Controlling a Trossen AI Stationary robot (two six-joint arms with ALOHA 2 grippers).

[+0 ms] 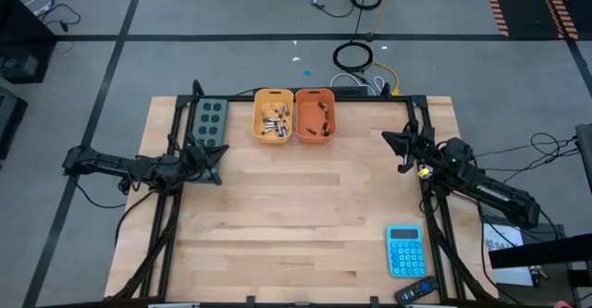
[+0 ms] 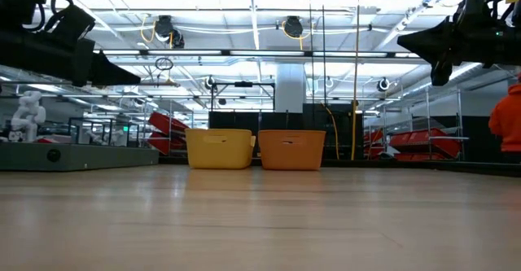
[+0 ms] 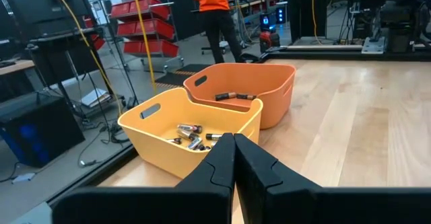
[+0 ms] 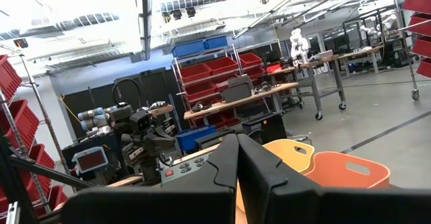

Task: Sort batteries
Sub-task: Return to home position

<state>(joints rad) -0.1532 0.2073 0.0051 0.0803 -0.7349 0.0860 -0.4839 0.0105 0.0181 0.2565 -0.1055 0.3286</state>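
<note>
Both arms are off the work. The left gripper (image 1: pixel 220 152) hangs above the table, well apart from the yellow bin (image 1: pixel 274 92), out to that bin's left and toward the front edge. Its fingers are pressed together with nothing between them. The right gripper (image 1: pixel 389 138) is also closed and empty, well to the yellow bin's right, past the orange bin (image 1: pixel 314 92) that stands touching it.

The silver batteries (image 3: pixel 192 135) lie in a loose heap on the yellow bin's floor. The dark batteries (image 3: pixel 232 96) lie in the orange bin beside it. You can see no battery on the bare wood around the yellow bin, so the sorting looks finished.

If you do need to lift one again, expect a small, rigid, smooth cylinder. It is likely dense for its size and quick to roll or squirt out of a pinch. Take it across the middle of the barrel, with the fingers square to its length. Choose one at the heap's edge, where its neighbours won't jam the fingertips.
</note>
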